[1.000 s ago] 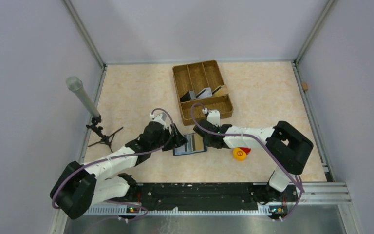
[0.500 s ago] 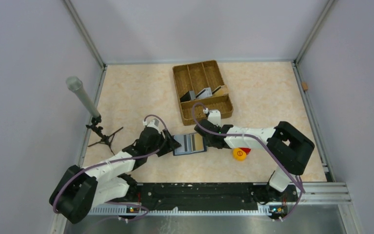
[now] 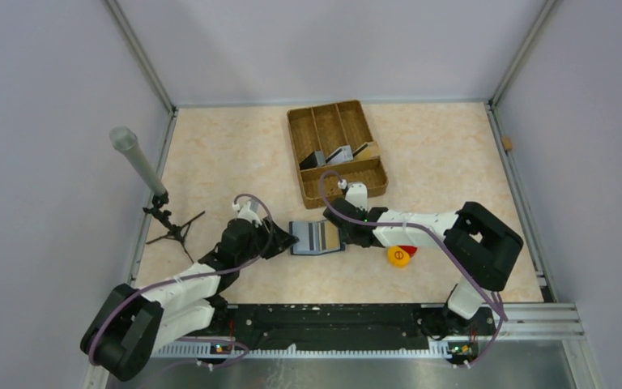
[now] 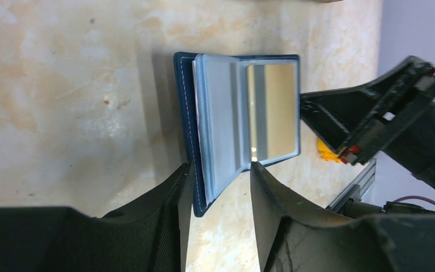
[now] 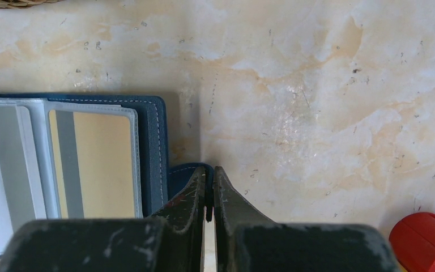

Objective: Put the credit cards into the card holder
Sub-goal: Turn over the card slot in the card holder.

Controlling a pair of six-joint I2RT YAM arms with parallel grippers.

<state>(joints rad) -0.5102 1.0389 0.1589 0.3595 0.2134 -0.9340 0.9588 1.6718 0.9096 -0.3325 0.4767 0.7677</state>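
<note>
Centre of the worktop (image 3: 453, 146), the card holder (image 3: 316, 237) lies open and flat, with a gold-faced card (image 5: 93, 167) already seated in its right-hand sleeve. The right gripper (image 5: 209, 173) has its fingers pressed together at the holder's snap tab (image 5: 177, 174), pinning or pinching it, hard to say which. The left gripper (image 4: 220, 168) is half-spread, its fingers (image 4: 173, 198) either side of the clear leaf's near edge, not visibly clamped. More credit cards (image 3: 339, 154) stand in the woven tray (image 3: 330, 121) beyond. My read: the left should go on closing and push in at the holder's left edge, while the right anchors the tab so the holder neither slides nor folds. Then it can take the next card by a short edge.
</note>
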